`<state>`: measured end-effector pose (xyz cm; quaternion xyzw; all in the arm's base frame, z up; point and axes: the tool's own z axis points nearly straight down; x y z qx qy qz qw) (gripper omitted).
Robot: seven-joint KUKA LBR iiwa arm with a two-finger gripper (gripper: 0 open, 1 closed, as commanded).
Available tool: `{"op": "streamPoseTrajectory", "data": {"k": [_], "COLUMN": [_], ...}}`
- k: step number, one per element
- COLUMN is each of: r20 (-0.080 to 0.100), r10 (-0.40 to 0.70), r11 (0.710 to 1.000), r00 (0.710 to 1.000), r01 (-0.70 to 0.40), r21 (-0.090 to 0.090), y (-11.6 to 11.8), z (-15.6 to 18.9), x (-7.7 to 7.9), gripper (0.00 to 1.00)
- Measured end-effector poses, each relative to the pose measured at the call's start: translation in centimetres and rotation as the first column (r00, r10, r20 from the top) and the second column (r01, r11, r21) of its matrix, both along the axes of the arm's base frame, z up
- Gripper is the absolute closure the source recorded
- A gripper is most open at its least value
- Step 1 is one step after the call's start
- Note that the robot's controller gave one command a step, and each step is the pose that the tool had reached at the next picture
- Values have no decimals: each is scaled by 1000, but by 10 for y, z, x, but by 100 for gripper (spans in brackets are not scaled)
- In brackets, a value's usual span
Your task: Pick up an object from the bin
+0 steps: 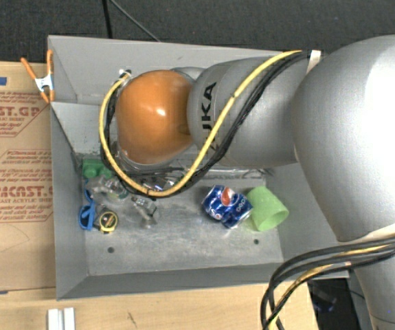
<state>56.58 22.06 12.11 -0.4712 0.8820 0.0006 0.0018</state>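
Note:
My gripper reaches down at the left middle of the bin floor, mostly hidden under the arm's orange cover. Just left of it lies a small black and yellow round thing, with a blue looped piece beside that. A clear plastic item and a green piece lie a little further back, near the left wall. None of these shows between the gripper's tips.
A crushed blue soda can and a light green cup on its side lie together to the right of the gripper. The arm covers the back half of the bin. Bare floor runs along the front wall.

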Motion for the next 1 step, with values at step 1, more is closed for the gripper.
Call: {"op": "streamPoseTrajectory", "data": {"k": [1], "r20": [-4], "r10": [252], "r11": [968], "r00": [968], "r01": [-252], "r21": [-6], "y": [24], "z": [-51], "x": [2], "gripper": [0]}}
